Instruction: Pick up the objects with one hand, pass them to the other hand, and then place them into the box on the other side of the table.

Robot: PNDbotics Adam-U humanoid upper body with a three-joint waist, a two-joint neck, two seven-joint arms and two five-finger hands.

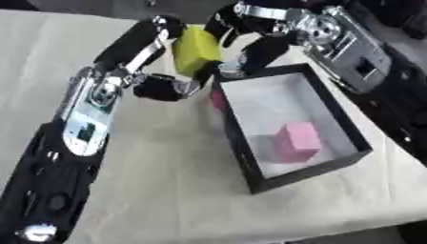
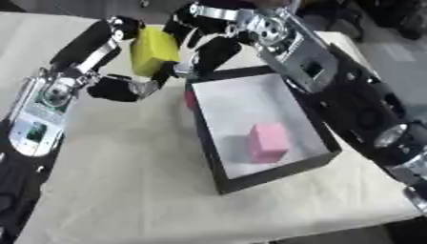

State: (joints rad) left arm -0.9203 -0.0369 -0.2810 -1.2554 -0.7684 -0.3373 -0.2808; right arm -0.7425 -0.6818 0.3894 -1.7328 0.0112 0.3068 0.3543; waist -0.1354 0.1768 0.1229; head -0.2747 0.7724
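Much of the handover is hard to read. The yellow block point(image 1: 196, 50) sits up in the air at the far edge of the table point(image 1: 167, 190), and its right face is covered by the dark fingers of the right hand point(image 1: 250, 45), so how much of that hand actually touches the block cannot be told. A small red thing point(image 1: 216, 101) peeks out just beside the black box's point(image 1: 310, 177) left wall, mostly hidden behind the wall; only its colour shows. The right forearm is cut off by the right edge in the left eye view.

The yellow block lies between the two hands, above the table and just beyond the far left corner of the box. The left hand point(image 1: 154, 57) holds it from the left: fingers reach up along the block's left and top side, and the thumb curls under its lower end. The right hand comes in from the upper right, fingers bent around the block's far right side, seemingly touching it.

Inside the black box, on its pale floor, a pink block point(image 2: 269, 141) stands toward the near right part, apart from the walls.
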